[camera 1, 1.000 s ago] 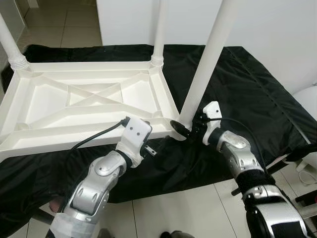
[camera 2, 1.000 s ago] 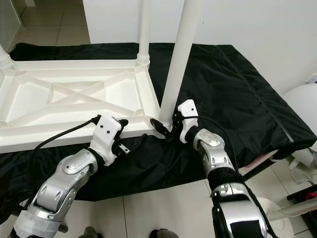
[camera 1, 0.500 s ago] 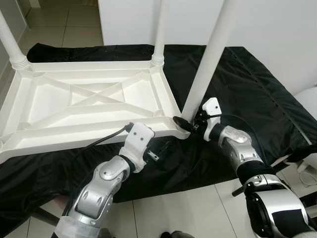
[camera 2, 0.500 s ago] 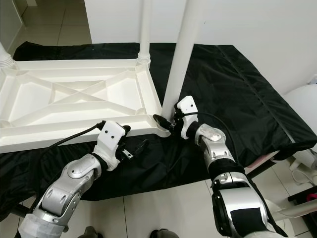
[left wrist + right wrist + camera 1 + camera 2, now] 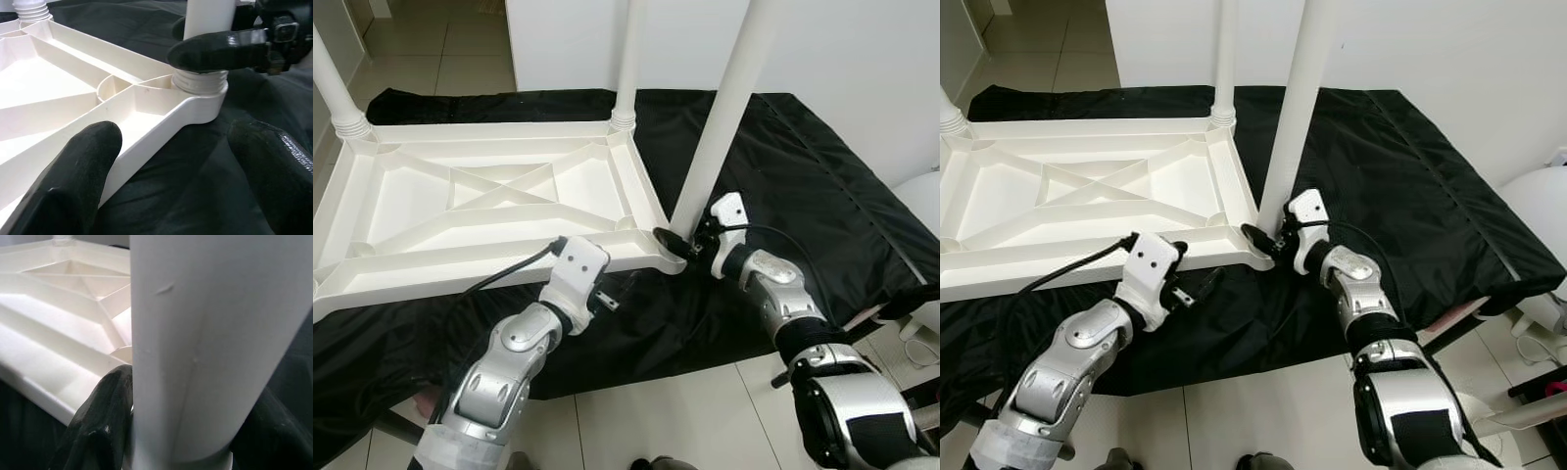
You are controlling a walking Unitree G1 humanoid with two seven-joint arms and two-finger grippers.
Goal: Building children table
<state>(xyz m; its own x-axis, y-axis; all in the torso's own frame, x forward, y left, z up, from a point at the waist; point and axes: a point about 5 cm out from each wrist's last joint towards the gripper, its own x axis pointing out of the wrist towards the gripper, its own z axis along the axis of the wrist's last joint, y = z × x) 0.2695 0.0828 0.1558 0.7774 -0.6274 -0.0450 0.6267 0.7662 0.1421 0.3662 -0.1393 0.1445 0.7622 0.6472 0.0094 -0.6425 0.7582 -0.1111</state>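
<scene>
Left end effector (image 5: 625, 286) drawn back — fingers apart, right end effector (image 5: 687, 244) clamping table leg (image 5: 720, 127)

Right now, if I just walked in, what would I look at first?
Probably the big white table lying upside down on a black cloth, with its legs pointing up. Then the right gripper, closed around the bottom of the nearest leg where it goes into the table's corner. The left gripper sits open just in front of the table's near edge, holding nothing.
</scene>
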